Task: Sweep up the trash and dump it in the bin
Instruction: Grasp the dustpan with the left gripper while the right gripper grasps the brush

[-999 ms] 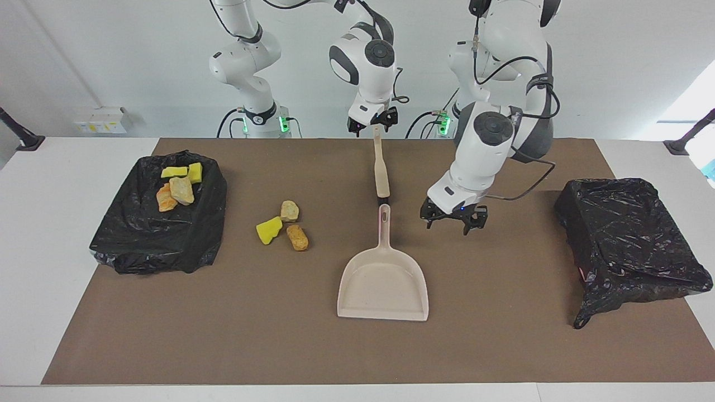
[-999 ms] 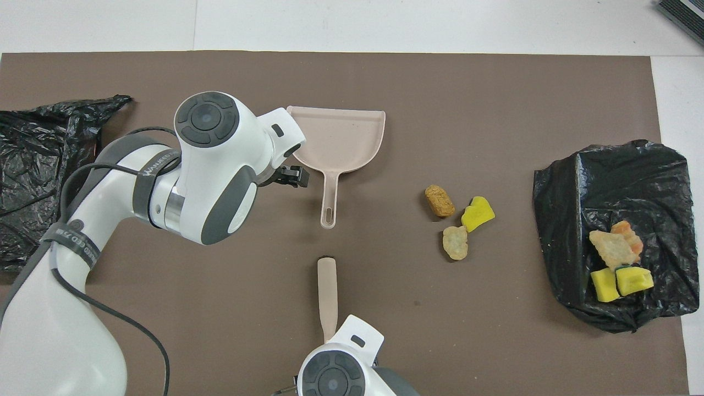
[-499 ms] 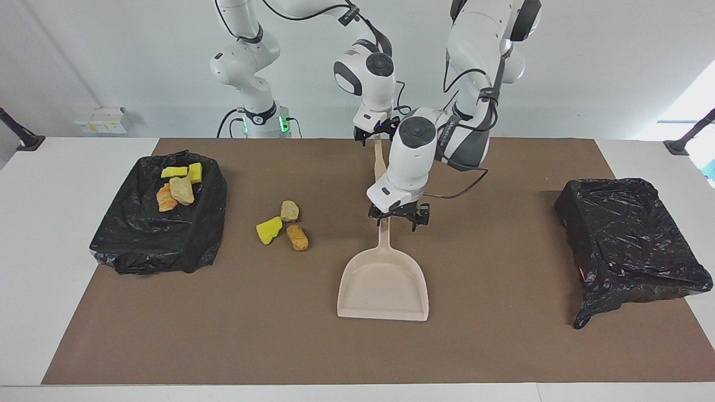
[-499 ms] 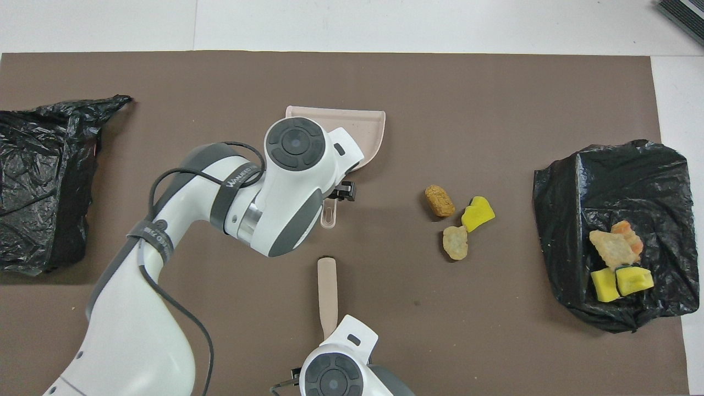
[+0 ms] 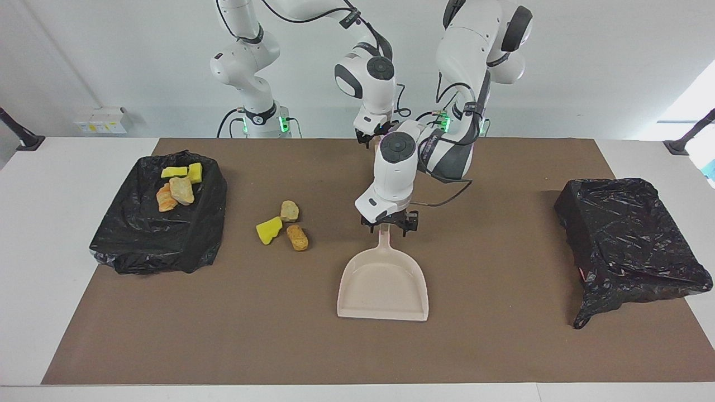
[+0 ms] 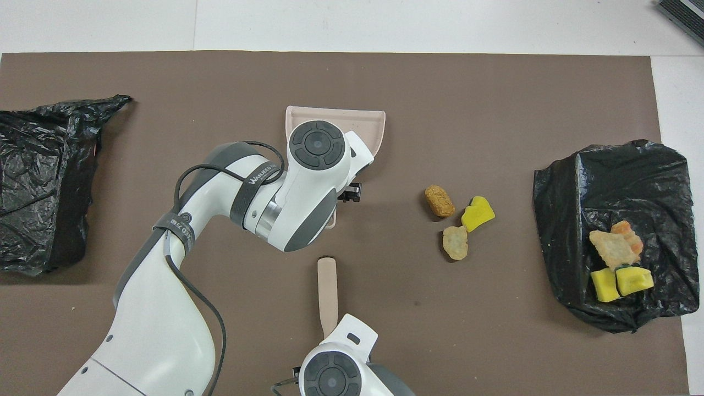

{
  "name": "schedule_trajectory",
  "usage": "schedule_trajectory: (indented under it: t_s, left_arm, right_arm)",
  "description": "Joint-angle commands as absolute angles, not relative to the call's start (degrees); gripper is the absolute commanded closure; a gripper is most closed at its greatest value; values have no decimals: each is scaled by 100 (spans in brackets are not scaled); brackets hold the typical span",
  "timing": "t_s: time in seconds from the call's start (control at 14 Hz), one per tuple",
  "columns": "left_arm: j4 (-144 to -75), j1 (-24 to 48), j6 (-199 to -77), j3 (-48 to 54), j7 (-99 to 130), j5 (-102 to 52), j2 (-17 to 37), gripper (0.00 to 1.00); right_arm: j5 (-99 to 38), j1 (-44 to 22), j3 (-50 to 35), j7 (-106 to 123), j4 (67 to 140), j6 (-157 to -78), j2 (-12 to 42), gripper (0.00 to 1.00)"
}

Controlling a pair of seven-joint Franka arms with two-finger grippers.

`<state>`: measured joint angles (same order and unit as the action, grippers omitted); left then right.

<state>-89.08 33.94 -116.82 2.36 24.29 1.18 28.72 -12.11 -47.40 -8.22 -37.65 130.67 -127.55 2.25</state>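
The left gripper [image 5: 389,224] is down at the dustpan [image 5: 383,285] handle, one jaw on each side of it; they are not yet clenched on it. The pan's tray lies just below them on the brown mat [image 5: 503,335] covering the counter. Toward the right arm's end sit three loose pieces of trash [image 5: 282,226] — yellow, beige and tan — with bare mat between them and the jaws. Four more pieces [image 5: 177,183] lie in the black-lined bin [image 5: 162,234] past those. A second black-lined bin [image 5: 628,240] stands at the left arm's end. The right gripper [image 5: 370,138] is at the upper end of the brush handle [image 6: 327,294]; its jaws' state cannot be told. A second ago the left gripper hung beside the dustpan handle — now it straddles it.
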Motion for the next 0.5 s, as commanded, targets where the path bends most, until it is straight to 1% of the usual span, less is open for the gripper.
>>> schedule_trajectory:
  t_s: [0.0,0.07,0.14,0.29,0.43]
  left_arm:
    - [-8789,3410,-11496,193,2479,-61,2874,45]
    - [-8789,3419,-11479,193,2487,-62,2865,72]
    - [-8815,3402,-11574,193,2435,-9,2848,100]
    - [-8807,3340,-11575,185,2391,17,2848,100]
    - [-8807,3235,-11523,167,2356,52,2821,100]
  right_arm:
    - [-1055,-4702,-800,-3622,13087,-12902,246,81]
    - [-968,-4693,-800,-3621,13052,-12911,272,100]
    - [-941,-4650,-800,-3665,12973,-12876,333,100]
    - [-940,-4518,-800,-3604,12824,-12815,413,100]
    - [-932,-4386,-782,-3569,12780,-12657,334,100]
